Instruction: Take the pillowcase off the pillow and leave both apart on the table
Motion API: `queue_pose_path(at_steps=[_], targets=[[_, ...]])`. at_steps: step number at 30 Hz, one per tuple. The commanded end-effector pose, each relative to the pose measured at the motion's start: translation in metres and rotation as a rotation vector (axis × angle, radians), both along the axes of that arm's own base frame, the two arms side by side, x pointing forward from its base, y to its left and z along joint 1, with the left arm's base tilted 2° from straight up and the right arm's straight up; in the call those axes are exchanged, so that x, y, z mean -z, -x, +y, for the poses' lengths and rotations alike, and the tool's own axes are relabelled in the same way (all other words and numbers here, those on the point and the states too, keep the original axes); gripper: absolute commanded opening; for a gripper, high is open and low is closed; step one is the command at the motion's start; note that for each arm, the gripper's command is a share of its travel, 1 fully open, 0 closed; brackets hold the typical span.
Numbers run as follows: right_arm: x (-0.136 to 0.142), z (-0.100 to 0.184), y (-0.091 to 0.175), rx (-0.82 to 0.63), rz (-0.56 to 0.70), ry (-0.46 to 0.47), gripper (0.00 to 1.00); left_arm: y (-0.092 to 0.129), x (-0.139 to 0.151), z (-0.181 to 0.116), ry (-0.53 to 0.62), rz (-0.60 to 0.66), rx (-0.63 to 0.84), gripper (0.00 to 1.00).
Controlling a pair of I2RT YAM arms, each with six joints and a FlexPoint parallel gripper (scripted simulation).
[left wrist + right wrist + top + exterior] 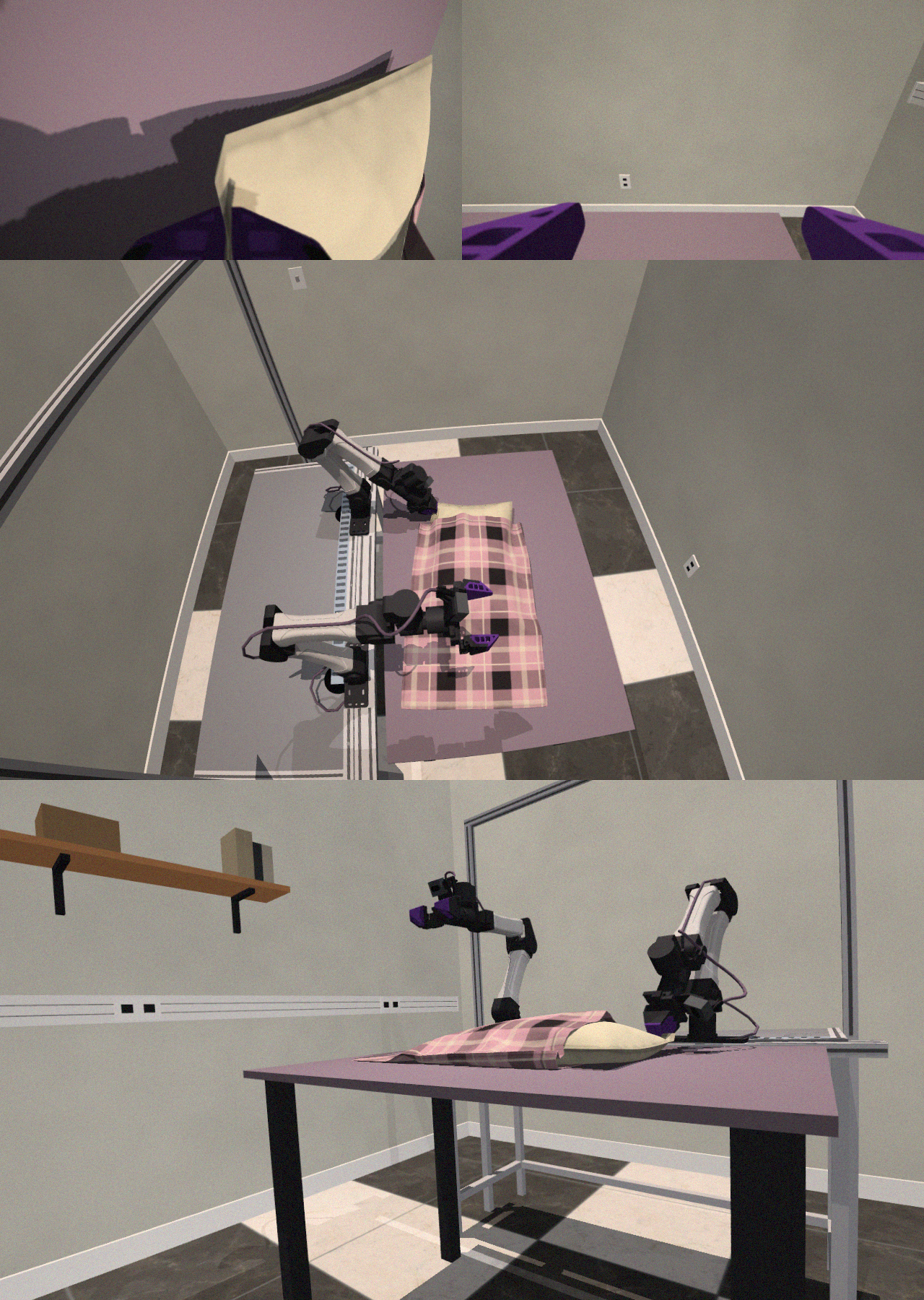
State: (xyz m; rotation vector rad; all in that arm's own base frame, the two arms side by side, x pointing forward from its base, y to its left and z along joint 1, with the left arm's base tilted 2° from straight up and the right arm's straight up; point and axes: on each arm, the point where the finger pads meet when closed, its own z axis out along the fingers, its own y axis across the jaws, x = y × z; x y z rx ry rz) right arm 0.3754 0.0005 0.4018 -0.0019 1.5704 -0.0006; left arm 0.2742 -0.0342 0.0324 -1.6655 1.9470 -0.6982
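While I look from the top view, the cream pillow (478, 510) (616, 1041) (336, 144) pokes from its pink plaid pillowcase (474, 550) (497, 1041) (419, 202), long axis running away toward the right arm; the left hand (431, 509) (661, 1027) (228, 216) is nearer the exposed end. In the exterior view, the pillow looks plump on the mauve worktop (568, 648) (710, 1090) (144, 54) (686, 235). Left wrist view: fingers closed, pinching its corner. Right wrist view: the right hand (489, 614) (431, 912) (693, 214) stands wide, holding nothing.
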Motion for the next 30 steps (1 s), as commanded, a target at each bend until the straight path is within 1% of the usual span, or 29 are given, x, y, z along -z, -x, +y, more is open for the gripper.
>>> queue_pose_path(at_steps=[1,2,3,4,15,18,19,30], targets=[[-0.01,0.003,0.001,-0.012,-0.016,-0.009,1.0,0.004,0.004,0.001,-0.006,0.007,0.006,0.0],[-0.01,0.003,0.001,-0.012,-0.016,-0.009,1.0,0.004,0.004,0.001,-0.006,0.007,0.006,0.0],[-0.01,0.003,0.001,-0.012,-0.016,-0.009,1.0,-0.005,-0.012,-0.001,-0.001,-0.027,0.005,0.0],[-0.01,0.003,0.001,-0.012,-0.016,-0.009,1.0,-0.009,-0.017,-0.001,0.0,-0.038,0.005,0.0],[-0.01,0.003,0.001,-0.012,-0.016,-0.009,1.0,-0.006,-0.025,-0.003,0.004,-0.029,-0.002,0.0],[-0.01,0.003,0.001,-0.012,-0.016,-0.009,1.0,-0.003,-0.022,-0.002,0.0,-0.019,0.003,0.0],[-0.01,0.003,0.001,-0.012,-0.016,-0.009,1.0,-0.007,-0.029,-0.003,0.002,-0.035,-0.001,0.0],[-0.01,0.003,0.001,-0.012,-0.016,-0.009,1.0,-0.006,-0.039,-0.003,0.003,-0.031,-0.004,0.0]])
